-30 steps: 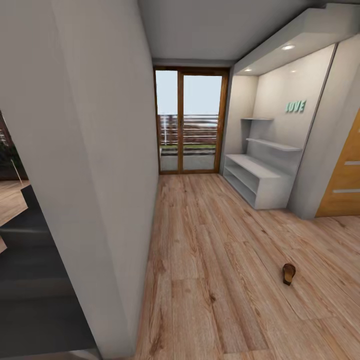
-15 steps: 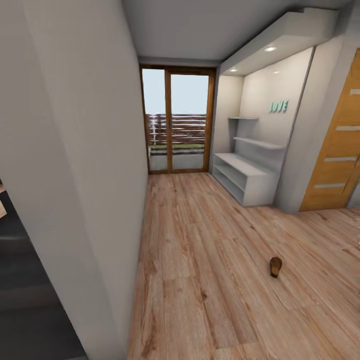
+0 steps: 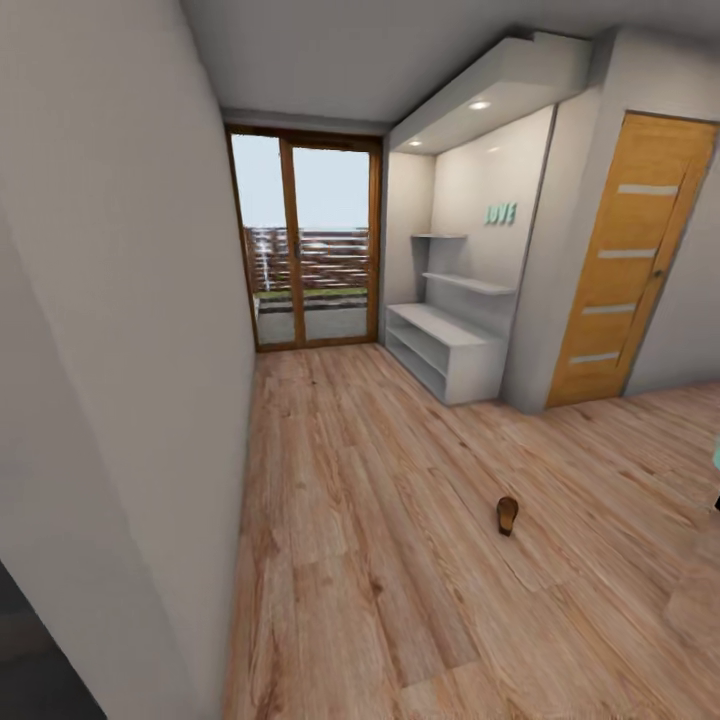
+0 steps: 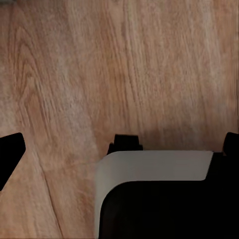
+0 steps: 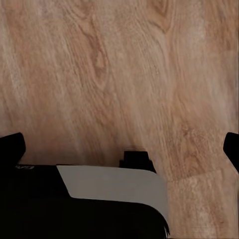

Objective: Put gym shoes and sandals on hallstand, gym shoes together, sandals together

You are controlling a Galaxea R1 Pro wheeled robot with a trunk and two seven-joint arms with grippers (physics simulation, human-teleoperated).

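Jaws of both grippers stand wide apart with nothing between them: in the left wrist view the left gripper's (image 4: 119, 149) dark fingertips (image 4: 10, 149) sit at opposite edges over bare floor (image 4: 124, 64), and the right gripper (image 5: 119, 149) shows the same over the planks. Since a second ago the head camera has swung to the right, so the grey wall (image 3: 110, 330) at the left has slid farther aside and an orange door (image 3: 625, 255) has come fully into sight at the right. Left to right in the head view: the wall, a glazed balcony door (image 3: 305, 240), then the hallstand (image 3: 445, 350) in its lit alcove, its bench and shelves bare. One sandal (image 3: 507, 515) lies alone on the floor, well short of the hallstand, toe end pointing away from the camera. A sliver of teal (image 3: 716, 455) shows at the far right edge, too little to identify.
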